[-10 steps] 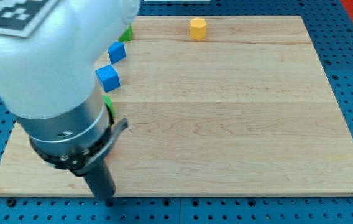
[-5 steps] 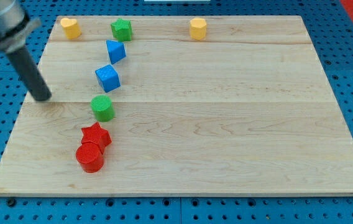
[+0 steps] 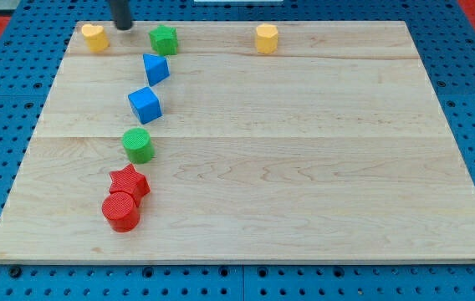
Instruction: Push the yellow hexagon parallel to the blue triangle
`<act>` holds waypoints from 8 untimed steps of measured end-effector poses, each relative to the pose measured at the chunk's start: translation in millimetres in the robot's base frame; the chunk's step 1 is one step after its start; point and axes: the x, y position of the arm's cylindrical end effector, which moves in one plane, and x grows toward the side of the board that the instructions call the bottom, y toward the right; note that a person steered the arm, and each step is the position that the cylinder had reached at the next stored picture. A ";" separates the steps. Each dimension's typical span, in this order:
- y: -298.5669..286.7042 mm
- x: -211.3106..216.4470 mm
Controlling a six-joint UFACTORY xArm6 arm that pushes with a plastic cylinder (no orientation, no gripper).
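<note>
Noted my tip touching nothing, between yellow heart and green star; yellow hexagon well right, blue triangle just below-right.

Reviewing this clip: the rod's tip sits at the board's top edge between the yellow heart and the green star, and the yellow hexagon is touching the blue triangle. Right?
Not quite. In the camera view my tip is between the yellow heart and the green star, but the yellow hexagon stands well apart from the blue triangle, toward the view's right.
</note>
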 end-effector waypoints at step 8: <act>192.8 34.9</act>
